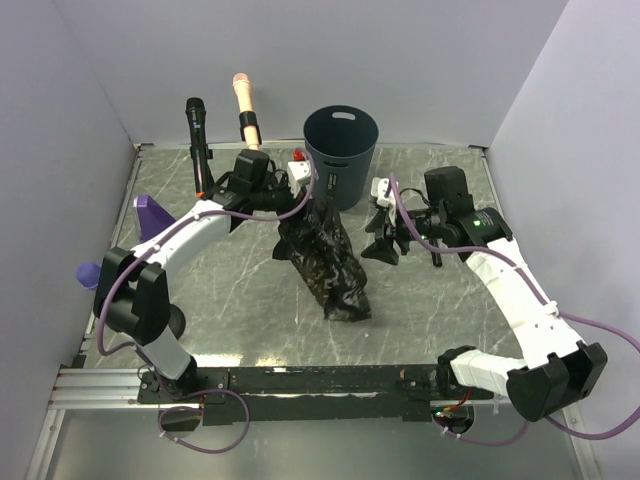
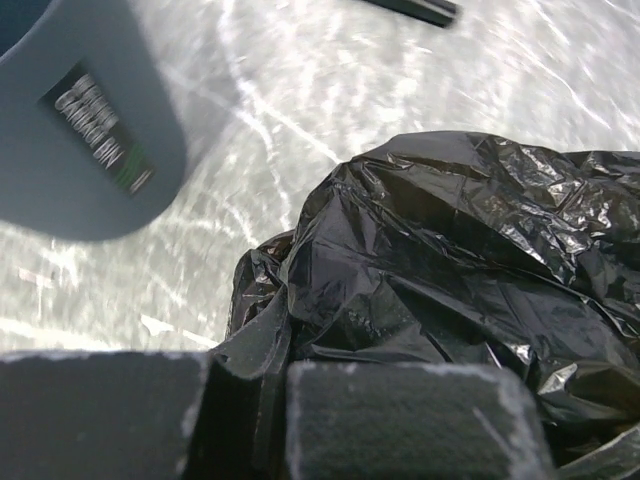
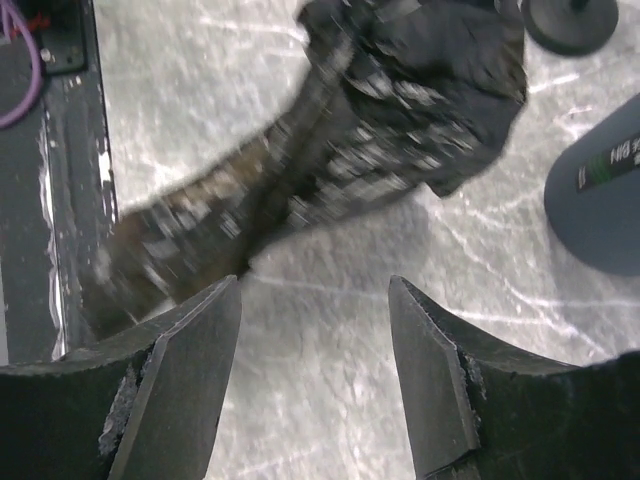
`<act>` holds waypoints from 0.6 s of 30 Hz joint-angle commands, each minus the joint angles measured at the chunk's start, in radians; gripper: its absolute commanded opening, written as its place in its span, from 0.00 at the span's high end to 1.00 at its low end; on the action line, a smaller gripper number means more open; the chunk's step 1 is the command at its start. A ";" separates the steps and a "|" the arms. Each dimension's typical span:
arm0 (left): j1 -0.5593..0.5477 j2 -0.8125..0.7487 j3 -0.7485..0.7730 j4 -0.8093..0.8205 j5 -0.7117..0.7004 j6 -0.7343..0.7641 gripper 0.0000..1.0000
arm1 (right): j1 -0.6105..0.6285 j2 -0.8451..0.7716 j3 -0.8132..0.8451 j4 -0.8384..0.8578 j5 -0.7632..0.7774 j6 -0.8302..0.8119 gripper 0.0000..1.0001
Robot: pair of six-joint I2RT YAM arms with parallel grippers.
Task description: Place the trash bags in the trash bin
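Observation:
The dark blue-grey trash bin (image 1: 340,150) stands upright at the back middle of the table. A crumpled black trash bag (image 1: 325,262) hangs from my left gripper (image 1: 303,200) just in front of the bin, its lower end swinging above the table. In the left wrist view the gripper (image 2: 250,370) is shut on a fold of the bag (image 2: 450,260), and the bin wall (image 2: 80,130) is at the upper left. My right gripper (image 1: 383,243) is open and empty, to the right of the bag. In the right wrist view the gripper (image 3: 312,290) faces the blurred bag (image 3: 400,110), with the bin (image 3: 600,200) at the right.
A black microphone (image 1: 197,130) and a peach microphone (image 1: 245,100) stand on round bases at the back left; one base (image 3: 570,25) also shows in the right wrist view. Purple objects (image 1: 155,212) lie at the left edge. Grey walls enclose the table. A rail (image 1: 300,380) runs along the front.

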 commanded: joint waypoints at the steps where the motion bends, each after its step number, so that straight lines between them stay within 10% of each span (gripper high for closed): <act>1: -0.007 0.024 0.080 0.023 -0.130 -0.186 0.99 | 0.022 0.027 0.041 0.092 -0.063 0.065 0.32; 12: -0.007 -0.034 0.007 0.049 -0.098 -0.217 1.00 | 0.077 0.127 0.042 0.227 0.017 0.107 0.33; 18: -0.007 -0.034 0.019 0.052 -0.107 -0.204 1.00 | 0.081 0.165 0.074 0.218 0.036 0.105 0.54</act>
